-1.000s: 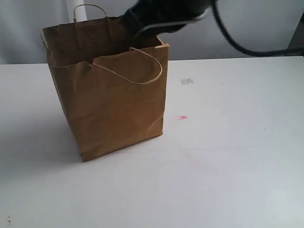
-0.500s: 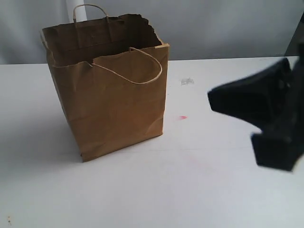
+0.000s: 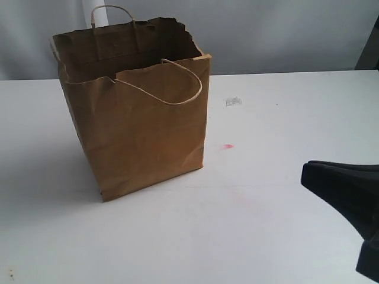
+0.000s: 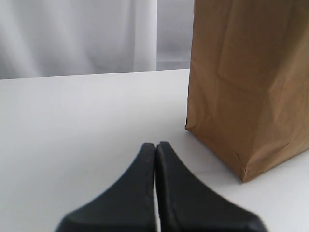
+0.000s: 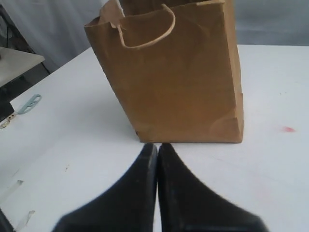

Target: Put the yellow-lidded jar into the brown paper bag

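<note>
— Brown paper bag (image 3: 136,118): where?
— Upright on the white worktop (image 3: 266,236). My left end effector (image 4: 155,145) and right end effector (image 5: 157,145) are both pressed closed, holding nothing. Where the yellow-lidded jar is, I cannot tell.

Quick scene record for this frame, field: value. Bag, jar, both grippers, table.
bag: brown paper bag, upright on the white table, mouth open, rim torn
jar: not visible in any view; the bottom of the bag's inside is hidden
left gripper: shut, empty, pointing past the bag's side, apart from it
right gripper: shut, empty, facing the bag, apart from it
table marks: small red mark to the right of the bag in the exterior view
</note>
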